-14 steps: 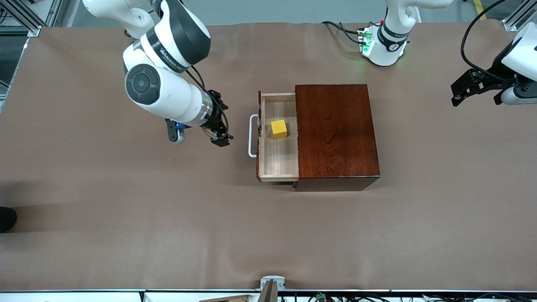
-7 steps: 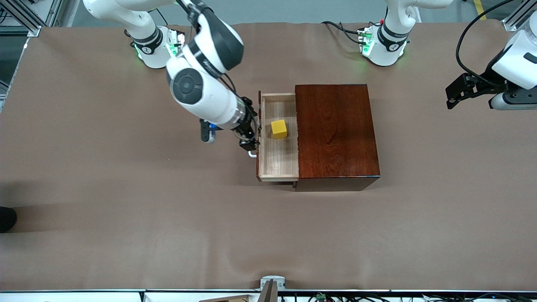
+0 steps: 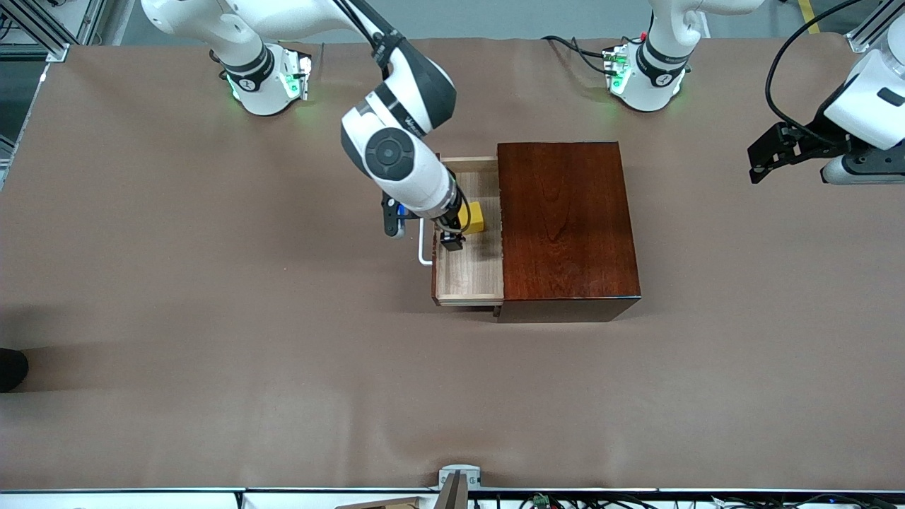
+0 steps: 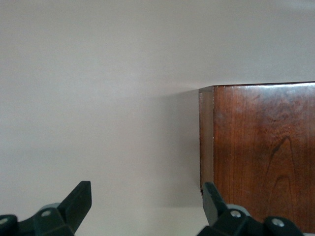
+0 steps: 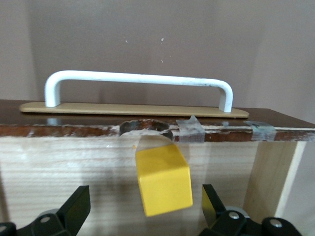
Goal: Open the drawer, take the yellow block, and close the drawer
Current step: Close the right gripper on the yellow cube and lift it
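The box (image 3: 568, 225) is set near the middle of the table (image 3: 212, 339), and its drawer (image 3: 470, 272) is drawn out toward the right arm's end, with the handle (image 3: 424, 249) at its outer face. The block (image 3: 475, 216) is found inside the drawer, toward the part farther from the front camera, and the right gripper (image 3: 451, 233) is held over the drawer just beside the block, its fingers spread either side of it in the right wrist view. The left gripper (image 3: 767, 152) is held over the table at the left arm's end, well apart from the box, fingers spread.
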Available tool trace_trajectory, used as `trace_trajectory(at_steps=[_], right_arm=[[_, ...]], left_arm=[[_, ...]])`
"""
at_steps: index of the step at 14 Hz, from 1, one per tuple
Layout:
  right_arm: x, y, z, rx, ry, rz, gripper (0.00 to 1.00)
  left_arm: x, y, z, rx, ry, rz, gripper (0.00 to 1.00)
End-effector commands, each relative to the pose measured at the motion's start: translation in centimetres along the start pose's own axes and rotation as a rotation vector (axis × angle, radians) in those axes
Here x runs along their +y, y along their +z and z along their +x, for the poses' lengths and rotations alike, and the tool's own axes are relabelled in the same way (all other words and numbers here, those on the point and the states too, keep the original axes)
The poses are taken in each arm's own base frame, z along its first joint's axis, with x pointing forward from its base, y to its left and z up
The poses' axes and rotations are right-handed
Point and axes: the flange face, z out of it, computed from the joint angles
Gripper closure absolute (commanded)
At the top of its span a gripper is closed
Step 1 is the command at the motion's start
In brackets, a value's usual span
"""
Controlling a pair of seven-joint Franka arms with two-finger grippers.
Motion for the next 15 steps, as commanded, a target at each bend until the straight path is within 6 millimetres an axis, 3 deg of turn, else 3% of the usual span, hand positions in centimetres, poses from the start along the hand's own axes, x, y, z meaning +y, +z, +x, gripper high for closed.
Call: trace_trajectory(at_steps=[1,7,8,11,12,15], right_arm=[[0.2,1.2,-0.9,0.015,0.004,0.027,0.0],[0.3,3.1,-1.3,0.021,0.018,0.036,0.0],[0.2,3.0,-1.4,0.013,0.019,0.048,0.15],[0.1,2.9,-1.4,0.009,0.018,0.052,0.85],[0.1,2.9,-1.4,0.009,0.013,0.052,1.0],[-0.5,1.5,-1.0,-0.005,0.029,0.054,1.0]], left_arm=[[0.3,-0.6,0.1,0.011,0.025,-0.02,0.0],[0.3,-0.7,-0.1,0.01,0.026,-0.021,0.0],[0.3,-0.8,-0.1,0.012,0.026,-0.022,0.0],[0.4,-0.6,-0.1,0.006,0.028,-0.023,0.0],[0.6,-0.5,-0.3,0.001,0.031,-0.024,0.0],[1.0,-0.4,-0.3,-0.003,0.038,-0.025,0.0]])
